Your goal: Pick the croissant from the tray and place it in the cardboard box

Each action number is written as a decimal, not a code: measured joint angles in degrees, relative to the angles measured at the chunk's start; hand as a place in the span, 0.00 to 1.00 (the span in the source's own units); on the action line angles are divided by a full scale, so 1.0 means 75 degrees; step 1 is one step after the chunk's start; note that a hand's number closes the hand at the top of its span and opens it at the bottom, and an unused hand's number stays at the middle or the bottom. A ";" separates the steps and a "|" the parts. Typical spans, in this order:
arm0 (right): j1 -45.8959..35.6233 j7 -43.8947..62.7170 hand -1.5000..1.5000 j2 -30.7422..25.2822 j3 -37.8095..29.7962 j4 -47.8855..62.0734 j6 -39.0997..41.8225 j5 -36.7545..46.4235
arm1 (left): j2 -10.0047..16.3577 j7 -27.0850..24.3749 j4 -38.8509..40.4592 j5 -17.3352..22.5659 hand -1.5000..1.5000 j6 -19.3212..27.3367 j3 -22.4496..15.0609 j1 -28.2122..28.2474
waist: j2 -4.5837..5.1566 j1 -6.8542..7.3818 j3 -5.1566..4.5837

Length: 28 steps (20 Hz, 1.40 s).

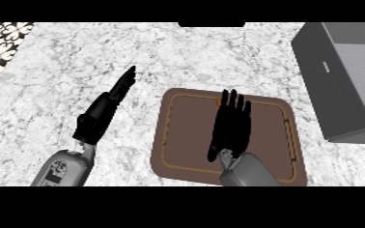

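A brown tray (187, 140) with a thin orange line inside its rim lies on the marble counter, low in the middle. My right hand (230, 128) hovers flat over the tray, open, fingers straight and pointing to its far edge. A small orange-brown sliver, apparently the croissant (219, 99), peeks out left of the fingertips; the hand hides the rest of it. The grey box (335, 77) stands at the right edge, its open top partly out of view. My left hand (107, 106) is open over bare counter, left of the tray, and holds nothing.
White-grey marble counter (107, 53) stretches to the left and behind the tray. A dark object (211, 24) sits at the counter's far edge. A patterned patch (13, 38) shows at the top left corner.
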 measured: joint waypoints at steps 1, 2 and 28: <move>-0.0103 -0.0004 0.00 0.0011 -0.0063 0.0185 -0.0028 -0.0019 | -0.0032 0.0073 -0.0008 -0.0010 0.50 -0.0022 0.0006 -0.0056 | -0.0002 0.0007 -0.0001; -0.0031 -0.0005 0.00 0.0017 -0.0057 0.0203 -0.0057 0.0044 | -0.0020 -0.0064 0.0074 -0.0034 0.50 -0.0063 0.0032 0.0009 | -0.0013 0.0001 -0.0006; 0.2190 -0.7182 1.00 -0.4671 -0.1409 -0.1360 -0.1054 -0.2438 | -0.0176 -0.0099 -0.0085 -0.0260 0.50 -0.0276 0.0461 0.0359 | -0.0023 -0.0319 0.0031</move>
